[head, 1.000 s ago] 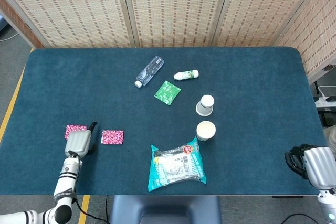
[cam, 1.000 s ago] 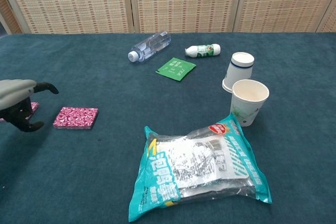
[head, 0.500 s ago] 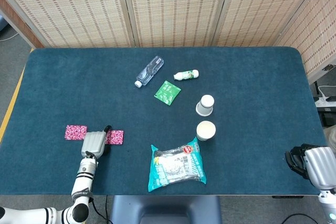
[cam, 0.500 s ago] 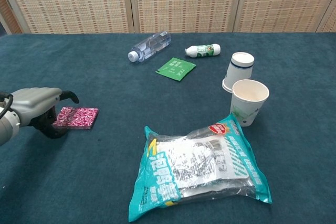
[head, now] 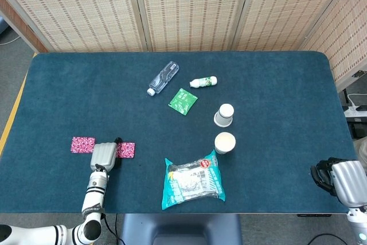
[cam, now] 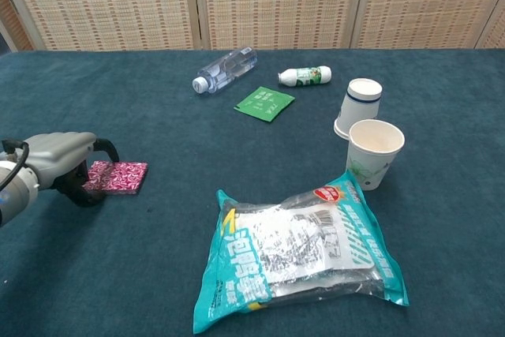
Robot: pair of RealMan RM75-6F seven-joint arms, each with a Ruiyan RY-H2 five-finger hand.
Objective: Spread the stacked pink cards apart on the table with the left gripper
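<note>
A single pink patterned card (head: pixel 83 144) lies flat on the blue table (head: pixel 275 96) near its front left. To its right lies the pink card stack (head: pixel 127 150) (cam: pixel 120 177). My left hand (head: pixel 104 155) (cam: pixel 57 163) sits between the two, over the stack's left end. One dark finger arches above that end and another curls below it. I cannot tell whether they pinch a card. In the chest view the hand hides the single card. My right hand (head: pixel 339 178) hangs above the table's front right corner, fingers curled in, holding nothing.
A teal snack bag (head: pixel 192 180) (cam: pixel 300 250) lies front centre. Two paper cups (head: pixel 225 142) (cam: pixel 374 152) stand right of centre, one upside down (head: pixel 224 114). Further back lie a green sachet (head: pixel 183 101), a clear bottle (head: pixel 163 78) and a small white bottle (head: pixel 203 82).
My left hand moved right from the single card to the stack's left end, uncovering that card. It barely shifted in the last half second. The right hand stayed put.
</note>
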